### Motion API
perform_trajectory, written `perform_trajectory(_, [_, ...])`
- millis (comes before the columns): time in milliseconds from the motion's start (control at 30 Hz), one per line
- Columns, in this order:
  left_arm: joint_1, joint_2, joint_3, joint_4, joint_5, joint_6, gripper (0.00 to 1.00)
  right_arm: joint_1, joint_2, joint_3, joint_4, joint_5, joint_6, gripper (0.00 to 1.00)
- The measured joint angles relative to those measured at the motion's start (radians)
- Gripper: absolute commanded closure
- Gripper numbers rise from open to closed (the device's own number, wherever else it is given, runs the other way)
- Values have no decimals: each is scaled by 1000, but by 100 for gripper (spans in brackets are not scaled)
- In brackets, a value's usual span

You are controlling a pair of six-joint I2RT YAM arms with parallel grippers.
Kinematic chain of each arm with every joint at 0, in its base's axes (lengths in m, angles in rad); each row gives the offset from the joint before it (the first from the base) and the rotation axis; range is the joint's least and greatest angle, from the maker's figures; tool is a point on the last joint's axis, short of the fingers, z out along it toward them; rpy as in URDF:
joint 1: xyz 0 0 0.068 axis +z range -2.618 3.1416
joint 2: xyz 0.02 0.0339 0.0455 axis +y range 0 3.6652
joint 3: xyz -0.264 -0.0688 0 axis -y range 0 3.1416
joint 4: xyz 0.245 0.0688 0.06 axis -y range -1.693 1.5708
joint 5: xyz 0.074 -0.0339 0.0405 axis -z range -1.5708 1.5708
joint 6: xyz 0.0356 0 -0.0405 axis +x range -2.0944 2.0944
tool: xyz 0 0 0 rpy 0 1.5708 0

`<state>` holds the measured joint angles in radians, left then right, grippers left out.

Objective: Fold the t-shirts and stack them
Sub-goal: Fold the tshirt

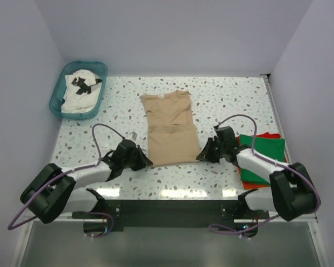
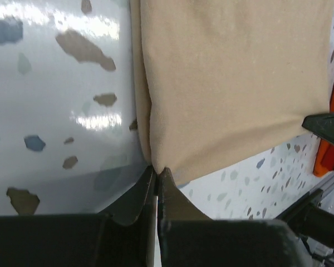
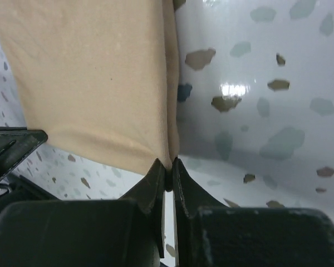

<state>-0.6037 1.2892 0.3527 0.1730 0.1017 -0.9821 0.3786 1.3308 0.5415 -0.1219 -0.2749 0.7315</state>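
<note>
T-shirt (image 1: 168, 133) corners hide inside left hand (image 2: 157, 172), right hand (image 3: 168, 167).

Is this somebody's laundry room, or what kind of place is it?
Probably a robot test booth, not a home: plain pale walls box in a speckled white table, two black-and-white robot arms are mounted at its near edge, and a teal plastic basket holds a white printed t-shirt.
</note>
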Motion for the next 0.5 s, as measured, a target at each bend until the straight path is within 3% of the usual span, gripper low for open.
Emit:
perform_trajectory(233, [-148, -232, -136, -53, -2, -95, 99, 3, -329, -179, -105, -56, 2, 100])
perform_trajectory(300, [-191, -276, -163, -69, -3, -124, 85, 8, -415, -219, -150, -71, 7, 89])
perform_trajectory(333, [-208, -293, -172, -80, -3, -135, 73, 11, -450, -230, -173, -83, 11, 83])
perform_trajectory(367, [-218, -309, -179, -95, -2, -142, 67, 14, -477, -237, -192, -88, 13, 65])
perform_trajectory(467, [-224, -366, -182, -161, -13, -158, 56, 16, -523, -231, -250, -77, 6, 43])
perform_trajectory(500, [-224, -389, -178, -186, -21, -158, 55, 16, -526, -221, -266, -72, 0, 40])
